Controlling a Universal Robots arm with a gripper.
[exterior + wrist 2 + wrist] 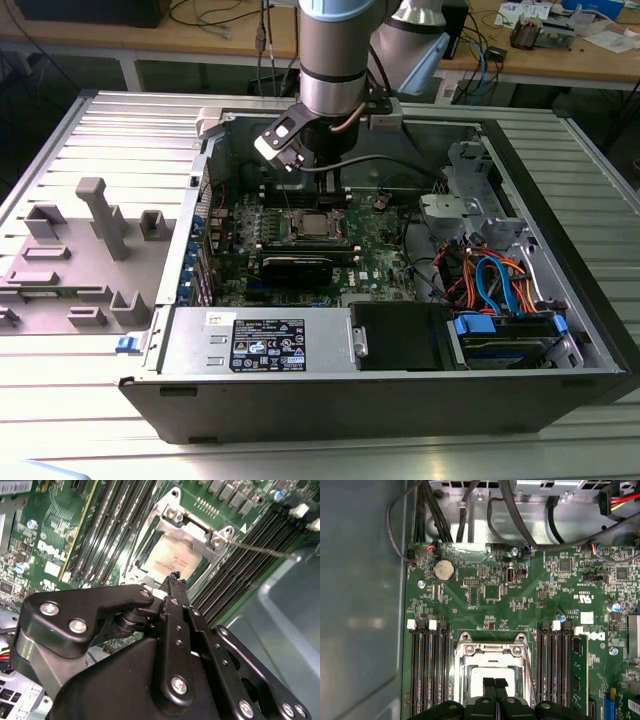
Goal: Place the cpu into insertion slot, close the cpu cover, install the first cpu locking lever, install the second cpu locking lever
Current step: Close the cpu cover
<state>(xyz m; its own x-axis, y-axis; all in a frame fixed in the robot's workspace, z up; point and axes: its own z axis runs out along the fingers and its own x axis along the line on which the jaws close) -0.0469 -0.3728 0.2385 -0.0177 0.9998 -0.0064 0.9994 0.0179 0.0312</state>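
Tool over cpu; seemingly metal table

Probably a lab, cluttered workbench, slatted table

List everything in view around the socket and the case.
cpu: one, silver-grey, in the insertion slot.
insertion slot: one, black with silver rim, on the green board.
cpu cover: one, silver, lying over the cpu.
memory slots: several, black, flanking the insertion slot.
coin battery: one, silver, on the board.
computer case: one, dark grey, on the ribbed table.
blue cables: several, blue, in the case, exterior view's right.
fixture: one, grey, exterior view's left.
arm: one, silver, above the board.
gripper: one, black, shut, over the cpu.
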